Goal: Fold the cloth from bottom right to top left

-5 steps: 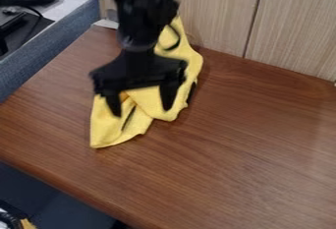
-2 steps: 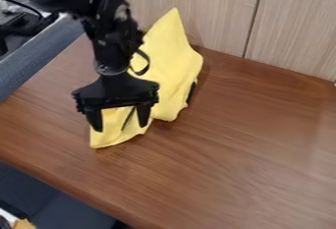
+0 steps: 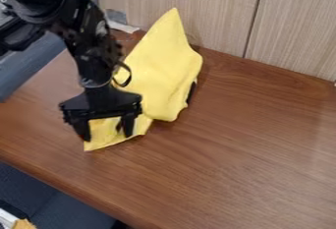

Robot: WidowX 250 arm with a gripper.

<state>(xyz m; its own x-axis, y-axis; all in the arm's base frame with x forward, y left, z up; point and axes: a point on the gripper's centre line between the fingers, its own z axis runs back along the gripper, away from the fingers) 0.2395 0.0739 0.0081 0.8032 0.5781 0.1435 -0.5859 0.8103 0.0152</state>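
Tabletop front: brown wood-grain tabletop (image 3: 242,149); the cloth's lowest corner (image 3: 91,146) points at its front edge, lying inside it.
Pincer: I have the pincer (image 3: 107,137) above that corner, fingers well apart, one to each side of the narrow front flap. I see nothing clamped between them. I'd judge it is placed there to pinch or straighten the flap.
Yellow cloth: the yellow cloth (image 3: 160,71) sits on the left half of the tabletop, from near the front-left up to the back edge. It looks soft and smooth, narrow in front, broad and bunched behind, with a dark patch (image 3: 191,93) low on its right side.
Cloth's top: a peak (image 3: 173,19) overlapping the wood-grain wall panel (image 3: 220,12), probably propped by it. I'd say the fold is loose and wants flattening.
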